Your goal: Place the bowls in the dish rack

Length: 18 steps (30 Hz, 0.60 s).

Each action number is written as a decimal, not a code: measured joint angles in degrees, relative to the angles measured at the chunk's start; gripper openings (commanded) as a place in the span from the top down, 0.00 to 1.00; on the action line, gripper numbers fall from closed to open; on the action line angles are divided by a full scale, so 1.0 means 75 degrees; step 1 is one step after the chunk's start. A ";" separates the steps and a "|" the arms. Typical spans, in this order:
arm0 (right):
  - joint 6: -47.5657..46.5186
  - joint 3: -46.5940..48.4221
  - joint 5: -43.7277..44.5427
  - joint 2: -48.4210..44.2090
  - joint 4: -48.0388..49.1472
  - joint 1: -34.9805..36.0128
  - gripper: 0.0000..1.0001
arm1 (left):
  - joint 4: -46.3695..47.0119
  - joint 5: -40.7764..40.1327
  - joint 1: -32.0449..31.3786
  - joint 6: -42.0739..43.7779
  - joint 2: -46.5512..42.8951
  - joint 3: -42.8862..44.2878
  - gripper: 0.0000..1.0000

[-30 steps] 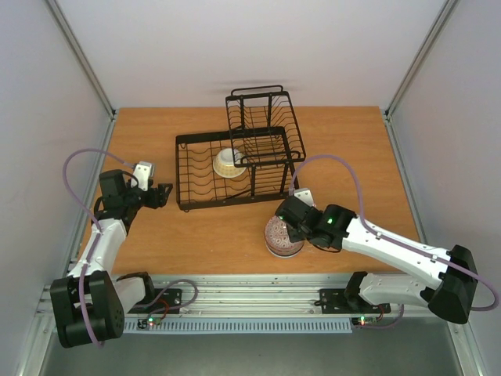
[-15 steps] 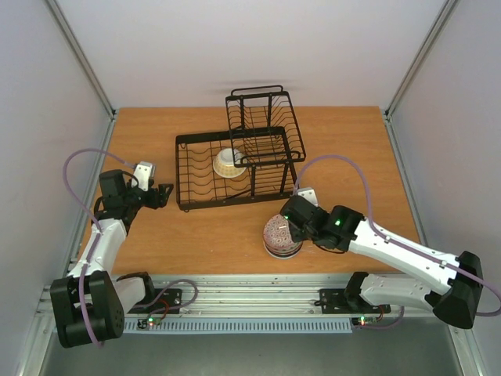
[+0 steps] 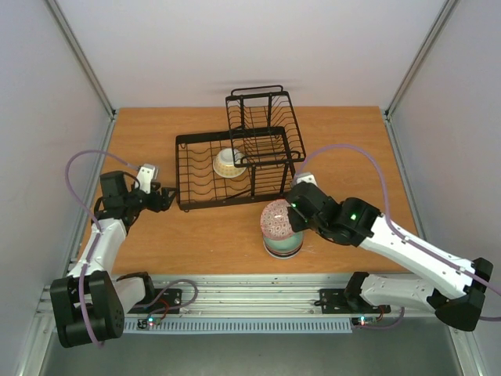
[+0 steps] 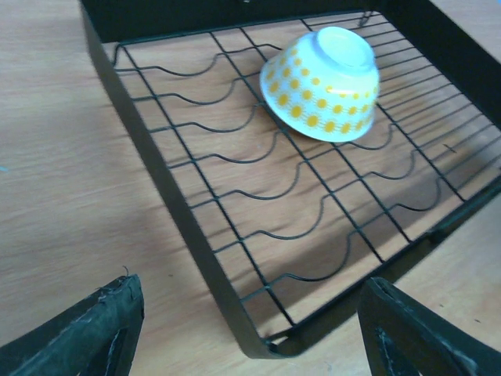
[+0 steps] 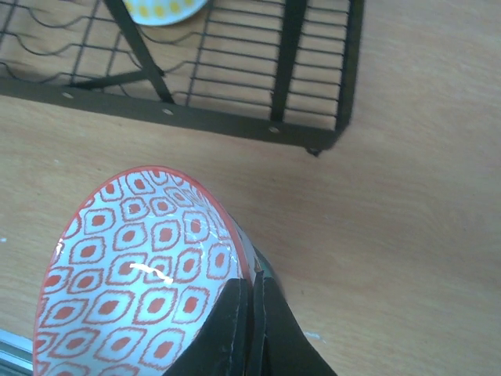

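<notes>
The right jaws are pinched shut on the rim of a red-patterned bowl (image 3: 275, 218), which tilts above the stacked bowls (image 3: 283, 247) near the desk's (image 3: 352, 149) front edge. The left jaws stand open and empty by the dish rack's (image 3: 203, 176) left end. A yellow-dotted bowl (image 4: 321, 82) lies upside down in the rack's lower basket (image 4: 196, 235).

This is a robotics lab test cell: an orange-brown wooden tabletop (image 3: 344, 133) is boxed in by plain white panel walls (image 3: 235, 47) on grey metal frame posts (image 3: 81, 55). Two white-and-black robot arms (image 3: 407, 247) trailing loose purple cables (image 3: 340, 146) are bolted to a silver aluminium rail (image 3: 258, 291) at the near edge. The kitchenware, a black wire dish rack (image 3: 235, 200) and a red-and-white patterned ceramic bowl (image 3: 275, 219), appears in this bare enclosure.
</notes>
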 measured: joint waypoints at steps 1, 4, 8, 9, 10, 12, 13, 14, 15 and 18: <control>-0.0119 0.0134 -0.0041 0.0146 0.0061 0.0012 0.99 | -0.0079 0.0125 0.0000 0.0017 0.0003 0.0009 0.24; -0.0428 0.0525 -0.0189 0.0729 0.0326 0.0108 0.99 | -0.0347 0.0580 0.0000 0.0119 0.0085 0.0087 0.24; -0.0866 0.1262 -0.0361 0.1912 0.0740 0.0367 0.99 | -0.0790 0.1227 0.0003 0.0277 0.0332 0.0341 0.26; -0.0953 0.1422 -0.0396 0.2186 0.0842 0.0423 0.99 | -0.0933 0.1387 0.0003 0.0332 0.0385 0.0405 0.26; -0.1037 0.1609 -0.0455 0.2503 0.0973 0.0478 0.99 | -0.1093 0.1594 0.0006 0.0402 0.0452 0.0481 0.28; -0.1174 0.1842 -0.0557 0.2958 0.1198 0.0527 0.99 | -0.1533 0.2046 0.0009 0.0600 0.0612 0.0682 0.28; -0.1230 0.1935 -0.0597 0.3139 0.1282 0.0551 0.99 | -0.1714 0.2212 0.0009 0.0691 0.0673 0.0769 0.29; -0.1303 0.2037 -0.0647 0.3346 0.1370 0.0571 0.99 | -0.1958 0.2422 0.0009 0.0836 0.0737 0.0880 0.29; -0.1343 0.2110 -0.0682 0.3474 0.1411 0.0577 0.99 | -0.2215 0.2623 0.0009 0.1008 0.0801 0.0994 0.29; -0.1475 0.2410 -0.0804 0.3856 0.1486 0.0577 0.99 | -0.2975 0.3110 -0.0052 0.1510 0.0959 0.1297 0.29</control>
